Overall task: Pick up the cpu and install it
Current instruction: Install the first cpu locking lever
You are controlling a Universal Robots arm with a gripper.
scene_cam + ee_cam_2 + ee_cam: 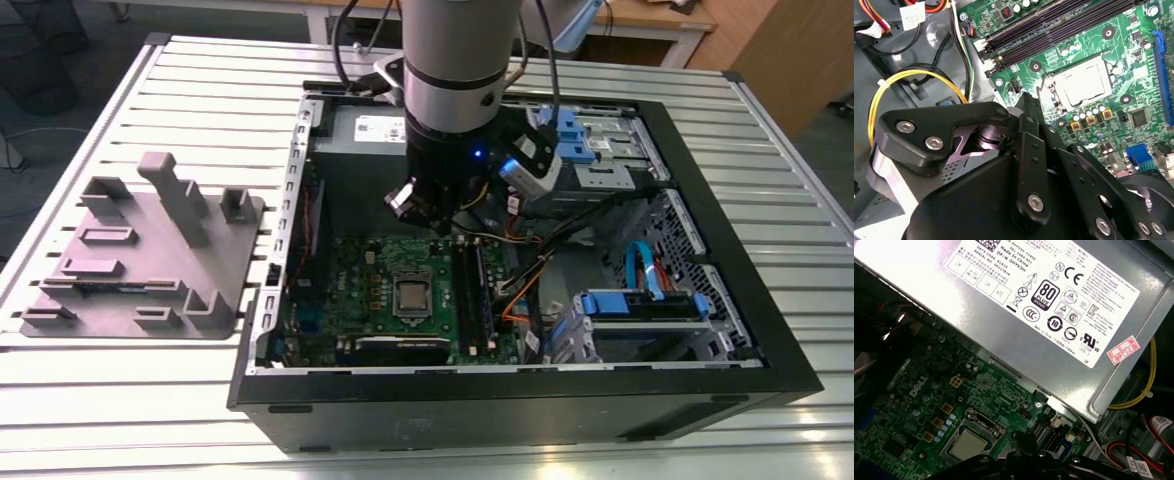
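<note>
The cpu [411,295], a small silvery square, lies flat in the socket in the middle of the green motherboard [354,290] inside the open computer case. It appears in both wrist views [1081,82] [968,445], framed by the metal socket bracket. My gripper [424,218] hangs above the board, between the cpu and the power supply, clear of the chip. In the second wrist view its black fingers [1026,107] meet at one tip with nothing between them. Part of the dark gripper body [1024,462] shows in the first wrist view.
The grey power supply [1044,295] sits close behind the gripper. Yellow, orange and black cables [914,80] run beside it. Blue-tabbed drive cages [641,300] fill the case's side at the exterior view's right. A grey holder tray [147,250] stands on the slatted table at the left.
</note>
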